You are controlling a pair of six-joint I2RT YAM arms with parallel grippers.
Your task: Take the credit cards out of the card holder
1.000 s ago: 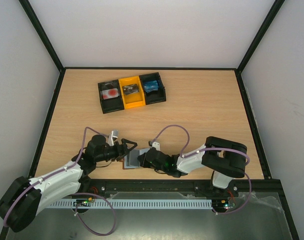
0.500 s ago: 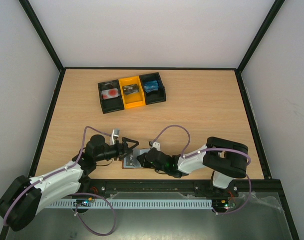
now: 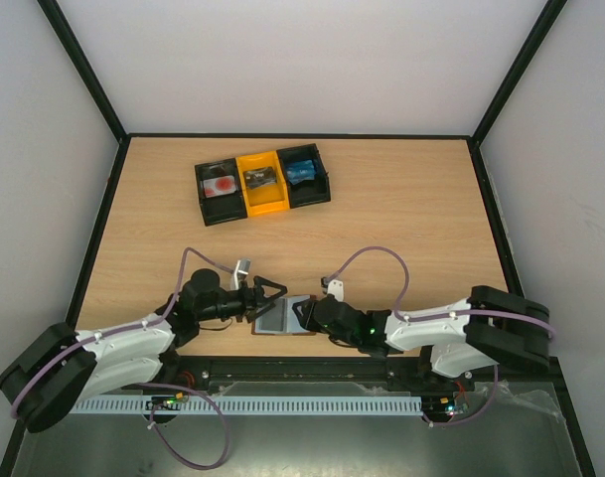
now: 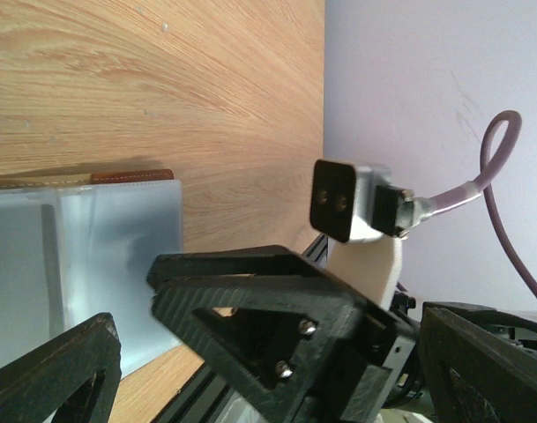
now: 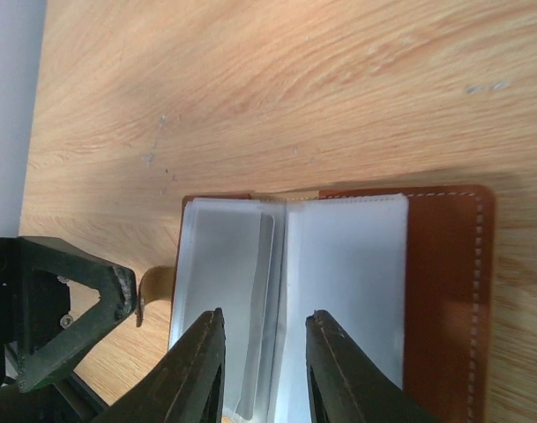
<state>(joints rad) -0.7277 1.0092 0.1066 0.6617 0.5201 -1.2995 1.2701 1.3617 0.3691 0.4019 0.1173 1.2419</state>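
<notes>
Well, nearest us the holder [image 3: 282,316] lies open on the counter [image 3: 401,229], close to its near edge, with its clear sleeves [image 5: 339,256] facing up. The right pincer [image 5: 266,317] hangs over the sleeves, jaws a little apart and nothing caught between them. The left pincer [image 3: 269,301], spread wide and empty, sits just beside the holder's left side. Nothing pins the holder down (that is our worry): a tug at a sleeve could drag the whole thing toward the edge. We judge the jaws could also nip a sleeve instead of a card, and the two pincers are near enough to knock together. We cannot tell whether anything remains inside. Farther off, the tray [image 3: 266,208] holds a blue card [image 3: 302,169] in its right bin.
</notes>
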